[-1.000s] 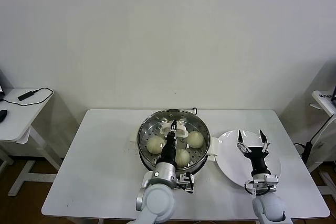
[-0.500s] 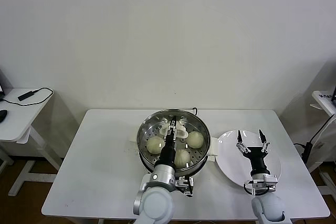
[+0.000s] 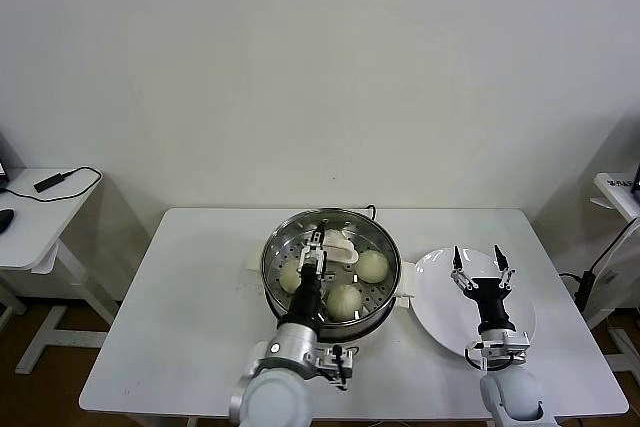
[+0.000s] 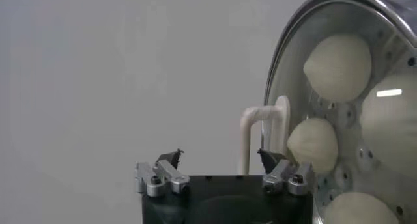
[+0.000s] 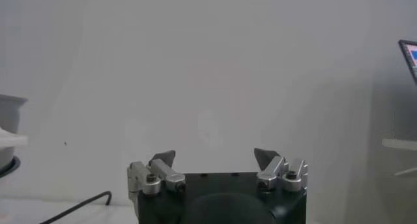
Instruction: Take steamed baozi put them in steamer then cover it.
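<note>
The tabletop [image 3: 200, 297] is seen from the head, from above and in front, with the whole scene taken in from well back. The left wrist view is set close behind its own jaws, facing the steamer [image 4: 339, 108] from the side; the steamer [image 3: 331, 269] is shared with the head view. The right wrist view is aimed level at the wall [image 5: 215, 69].

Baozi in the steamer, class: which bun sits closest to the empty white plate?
The baozi on the steamer's right side, beside the plate. The other visible buns lie nearer the tray's left and front.
</note>
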Tool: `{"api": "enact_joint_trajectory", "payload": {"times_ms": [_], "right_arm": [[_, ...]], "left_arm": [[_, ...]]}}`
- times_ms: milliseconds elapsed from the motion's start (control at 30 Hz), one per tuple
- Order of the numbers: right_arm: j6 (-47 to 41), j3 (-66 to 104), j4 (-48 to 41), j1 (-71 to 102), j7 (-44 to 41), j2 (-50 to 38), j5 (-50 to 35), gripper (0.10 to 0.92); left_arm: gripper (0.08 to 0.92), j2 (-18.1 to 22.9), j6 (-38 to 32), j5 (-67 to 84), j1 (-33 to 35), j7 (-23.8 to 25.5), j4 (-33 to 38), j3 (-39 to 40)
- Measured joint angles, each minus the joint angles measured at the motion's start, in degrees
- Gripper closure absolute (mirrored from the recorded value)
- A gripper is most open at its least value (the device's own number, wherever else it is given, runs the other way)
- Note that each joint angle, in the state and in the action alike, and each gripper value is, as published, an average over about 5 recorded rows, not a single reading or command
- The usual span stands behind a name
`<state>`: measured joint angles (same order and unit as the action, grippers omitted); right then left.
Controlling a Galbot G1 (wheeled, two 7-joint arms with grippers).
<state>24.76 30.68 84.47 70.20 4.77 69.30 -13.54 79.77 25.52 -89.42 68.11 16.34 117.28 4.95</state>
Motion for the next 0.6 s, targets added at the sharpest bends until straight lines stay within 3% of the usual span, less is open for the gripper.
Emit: {"api": "enact_joint_trajectory", "payload": {"times_ms": [267, 600], "right_arm": [[-0.08, 0.4, 0.1, 0.34, -0.09, -0.65, -0.45, 0.203], [-1.98, 1.11, 1.36, 1.94, -0.49, -2.21, -5.06, 0.203]], "left_arm": [[0.177, -3.05, 0.21, 6.24, 1.45, -0.89, 5.71, -3.47], [0.177, -4.88, -3.55, 33.04, -0.1, -9.54, 4.7, -16.48]]}}
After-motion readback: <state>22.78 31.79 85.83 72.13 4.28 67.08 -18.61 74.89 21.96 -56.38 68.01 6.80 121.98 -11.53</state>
